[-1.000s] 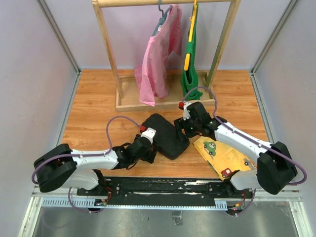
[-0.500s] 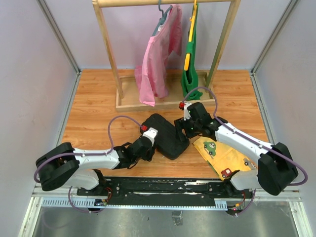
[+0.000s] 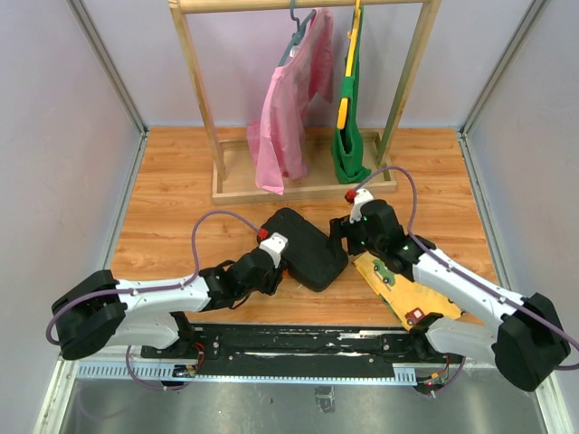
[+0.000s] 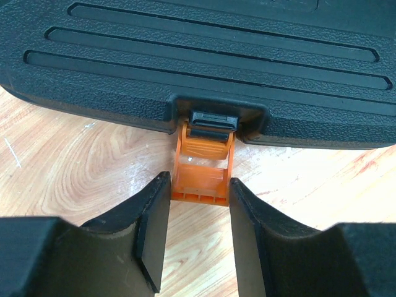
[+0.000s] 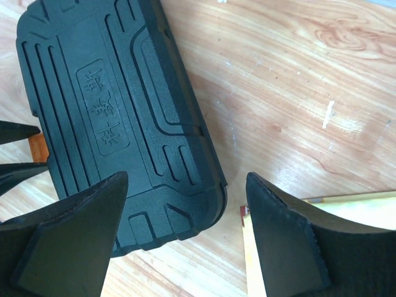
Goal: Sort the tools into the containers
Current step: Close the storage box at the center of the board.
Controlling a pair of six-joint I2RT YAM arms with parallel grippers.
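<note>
The black tool case (image 3: 303,246) lies closed on the wooden table; no tools show in any view. In the left wrist view its ribbed lid (image 4: 198,62) fills the top, and the small orange latch (image 4: 201,167) hangs down from its near edge. My left gripper (image 4: 199,180) has its two fingertips pressed against the sides of the latch's free end. From above, the left gripper (image 3: 279,262) sits at the case's near-left edge. My right gripper (image 5: 185,179) stands wide open above the case's corner (image 5: 111,105), holding nothing; it shows in the top view too (image 3: 348,237).
A flat yellow picture board (image 3: 407,285) lies to the right of the case, under the right arm, and its edge (image 5: 346,199) shows by the right finger. A wooden clothes rack (image 3: 298,185) with a pink garment (image 3: 285,117) and a green garment (image 3: 348,136) stands behind.
My left gripper's jaws have narrowed onto the orange latch. The right arm has shifted to the right and nearer, its gripper still at the case's right end.
</note>
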